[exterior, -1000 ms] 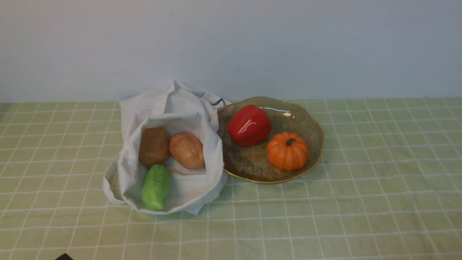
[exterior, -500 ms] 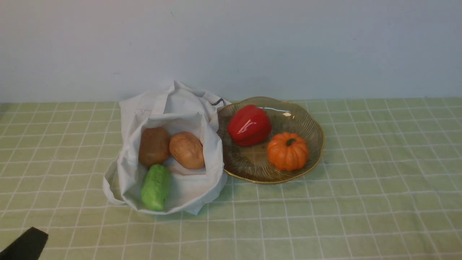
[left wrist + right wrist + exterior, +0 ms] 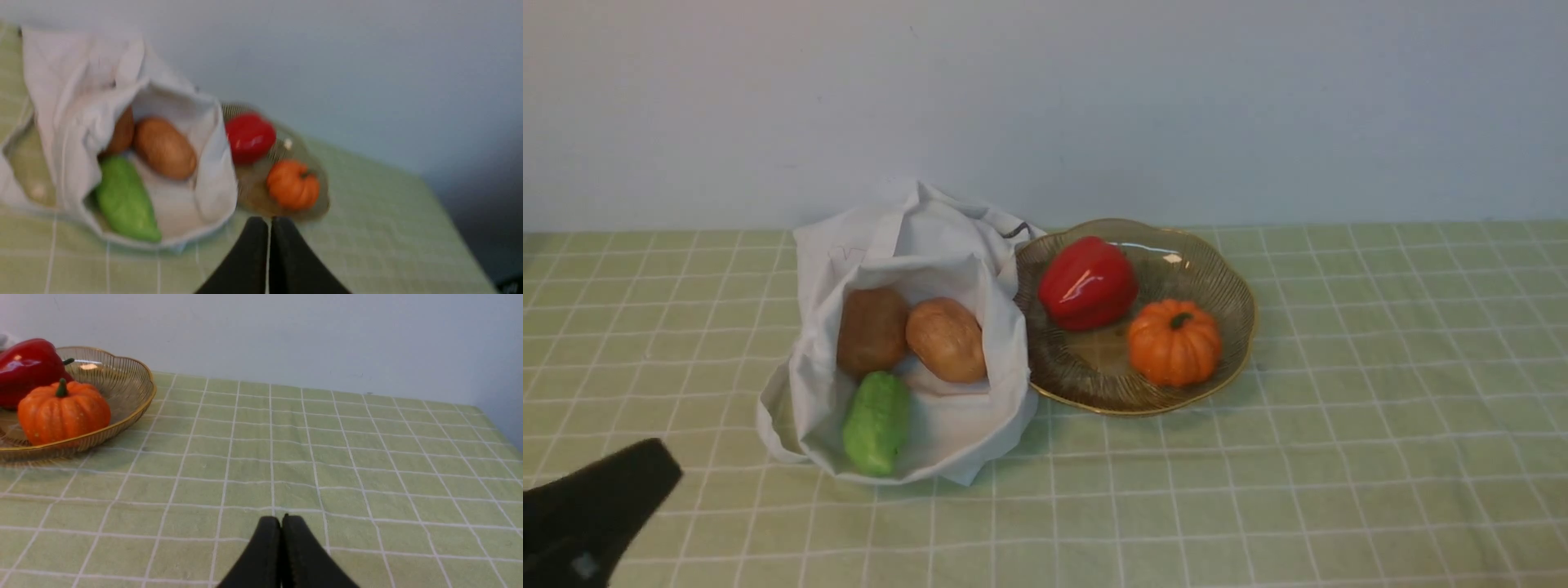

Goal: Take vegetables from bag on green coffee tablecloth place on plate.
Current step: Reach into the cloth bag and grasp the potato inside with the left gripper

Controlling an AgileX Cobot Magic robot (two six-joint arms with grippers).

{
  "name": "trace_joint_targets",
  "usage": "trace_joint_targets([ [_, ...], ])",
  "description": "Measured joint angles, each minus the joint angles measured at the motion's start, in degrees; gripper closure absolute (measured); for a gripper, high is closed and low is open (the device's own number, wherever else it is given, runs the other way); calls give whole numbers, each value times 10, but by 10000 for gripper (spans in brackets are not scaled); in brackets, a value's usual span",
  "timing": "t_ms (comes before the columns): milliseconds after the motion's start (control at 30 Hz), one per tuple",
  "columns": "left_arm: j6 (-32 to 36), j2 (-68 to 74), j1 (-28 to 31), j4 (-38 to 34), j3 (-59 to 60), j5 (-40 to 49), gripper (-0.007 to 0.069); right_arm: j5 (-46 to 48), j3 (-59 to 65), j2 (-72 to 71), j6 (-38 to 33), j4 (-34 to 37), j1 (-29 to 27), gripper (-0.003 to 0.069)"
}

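The green tablecloth (image 3: 1339,474), pale and crossed by a grid of thin white lines, covers the surface, and a plain bluish-white wall (image 3: 1045,106) rises behind it. Next in size comes the white cloth bag (image 3: 1005,408), slumped in soft folds on the left part of the cloth, its wide mouth open and a dark drawstring (image 3: 1016,230) showing near its back right corner. Just to its right sits the plate (image 3: 1094,392), a shallow amber glass dish with fine ribs and a wavy gold rim, its left edge against the bag. The left gripper (image 3: 269,222), dark and reaching in at the front view's lower left corner, is near the bag but apart from it, its fingers pressed together on nothing. The right gripper (image 3: 284,518) shows only in its own wrist view, fingers likewise pressed together and empty. On the plate, a glossy red bell pepper (image 3: 1088,283) lies toward the back left and a ribbed orange pumpkin (image 3: 1174,343) toward the front right. Inside the bag, a green bumpy vegetable (image 3: 876,425) lies in front of a darker brown potato (image 3: 872,332), with a light tan potato (image 3: 946,340) to that potato's right.
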Motion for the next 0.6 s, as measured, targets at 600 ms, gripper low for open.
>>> trace_joint_targets([
  [600,2,522,-103,140,-283,197,629,0,0,0,0,0,0,674],
])
